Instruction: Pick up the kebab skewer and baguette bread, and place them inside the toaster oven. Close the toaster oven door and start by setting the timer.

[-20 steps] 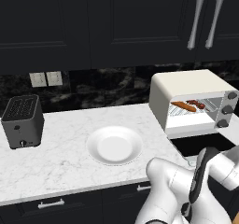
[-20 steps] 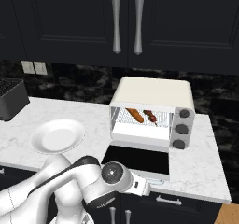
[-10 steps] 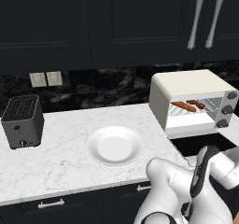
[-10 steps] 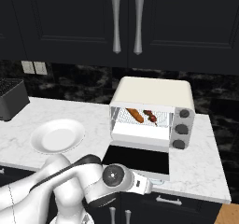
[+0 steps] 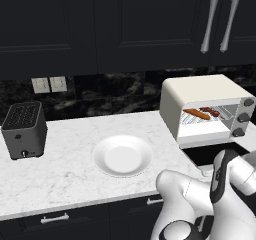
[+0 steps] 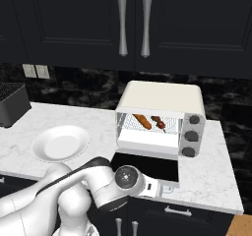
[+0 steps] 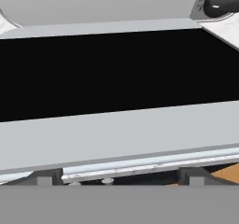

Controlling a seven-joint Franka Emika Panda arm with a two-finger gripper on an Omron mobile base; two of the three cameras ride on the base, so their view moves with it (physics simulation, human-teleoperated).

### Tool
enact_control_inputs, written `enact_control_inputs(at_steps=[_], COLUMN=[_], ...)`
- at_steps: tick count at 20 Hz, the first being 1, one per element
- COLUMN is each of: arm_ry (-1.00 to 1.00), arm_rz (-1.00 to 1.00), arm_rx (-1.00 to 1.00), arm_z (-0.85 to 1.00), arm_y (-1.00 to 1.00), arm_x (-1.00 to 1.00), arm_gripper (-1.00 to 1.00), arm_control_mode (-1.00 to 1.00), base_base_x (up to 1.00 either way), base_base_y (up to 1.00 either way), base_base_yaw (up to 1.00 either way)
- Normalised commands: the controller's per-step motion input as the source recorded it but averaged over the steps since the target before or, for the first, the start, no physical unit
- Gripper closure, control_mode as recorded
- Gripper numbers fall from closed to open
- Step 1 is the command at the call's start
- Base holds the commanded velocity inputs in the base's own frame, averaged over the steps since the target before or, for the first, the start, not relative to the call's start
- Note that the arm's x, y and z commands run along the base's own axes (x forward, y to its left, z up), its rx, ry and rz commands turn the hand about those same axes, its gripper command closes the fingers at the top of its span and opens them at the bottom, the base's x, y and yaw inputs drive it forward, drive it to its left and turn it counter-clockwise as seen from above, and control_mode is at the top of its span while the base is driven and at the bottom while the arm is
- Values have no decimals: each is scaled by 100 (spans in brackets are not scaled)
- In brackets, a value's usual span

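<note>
The cream-white toaster oven [image 5: 200, 91] [image 6: 162, 95] stands at the counter's right end. Its door [image 6: 145, 166] [image 7: 116, 78] is folded down almost flat. On the wire rack inside, the orange-brown baguette bread [image 5: 196, 114] [image 6: 142, 121] lies beside the dark red kebab skewer [image 5: 210, 111] [image 6: 158, 122]. My gripper [image 7: 119, 178] is low at the door's front edge and open, its fingers wide apart. In the hand view the silver bar handle [image 7: 154, 164] runs just above the fingers. Nothing is held.
A bare white plate [image 5: 122, 156] [image 6: 59, 144] sits mid-counter and a black slot toaster [image 5: 25, 129] [image 6: 12, 102] stands at the left. The oven's dark knobs [image 6: 189, 135] are on its right face. Dark cabinets hang above.
The arm has shifted only slightly near the door's front edge. The food has not moved, but the door's front edge has risen slightly.
</note>
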Motion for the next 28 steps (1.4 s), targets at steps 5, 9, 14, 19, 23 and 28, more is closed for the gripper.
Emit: enact_control_inputs(at_steps=[5,9,14,19,23,28], arm_ry=[-3,-6,-5,-2,0,0], arm_rz=[0,0,0,0,0,0], arm_rx=[0,0,0,0,0,0], arm_z=[1,19,40,56,42,6], arm_y=[34,29,3,0,1,16], arm_x=[35,43,47,55,48,60], arm_gripper=[-100,-100,-100,-100,-100,-100], arm_control_mode=[-100,-100,-100,-100,-100,-100], base_base_x=[0,0,0,0,0,0], base_base_y=[0,0,0,0,0,0], base_base_yaw=[0,0,0,0,0,0])
